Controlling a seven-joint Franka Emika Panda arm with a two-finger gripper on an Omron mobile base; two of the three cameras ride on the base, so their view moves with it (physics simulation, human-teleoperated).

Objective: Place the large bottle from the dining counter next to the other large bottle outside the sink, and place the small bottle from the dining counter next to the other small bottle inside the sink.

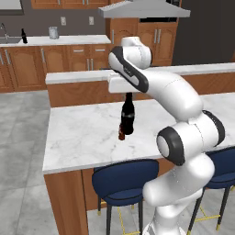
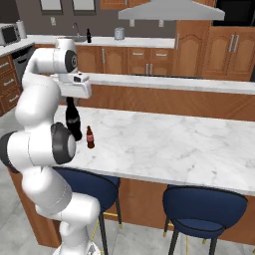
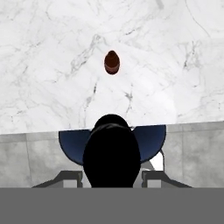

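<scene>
Dark glass: the large bottle (image 1: 127,117) hangs upright under the gripper (image 1: 129,93), neck clamped between the jaws, base well above the dining counter (image 1: 82,133). Small bottle (image 1: 121,133) stands just beside it on the marble. Sink (image 1: 9,40) far left on the back worktop, another bottle (image 1: 24,36) beside it.

Right base view: arm folded, forearm sloping up to the wrist, hand pointing straight down over the counter's left end.

Hand view: held bottle directly below, long axis vertical; small bottle beyond it.

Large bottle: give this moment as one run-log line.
large bottle: held by neck, above dining counter | small bottle: upright on counter | gripper: shut on large bottle
</scene>
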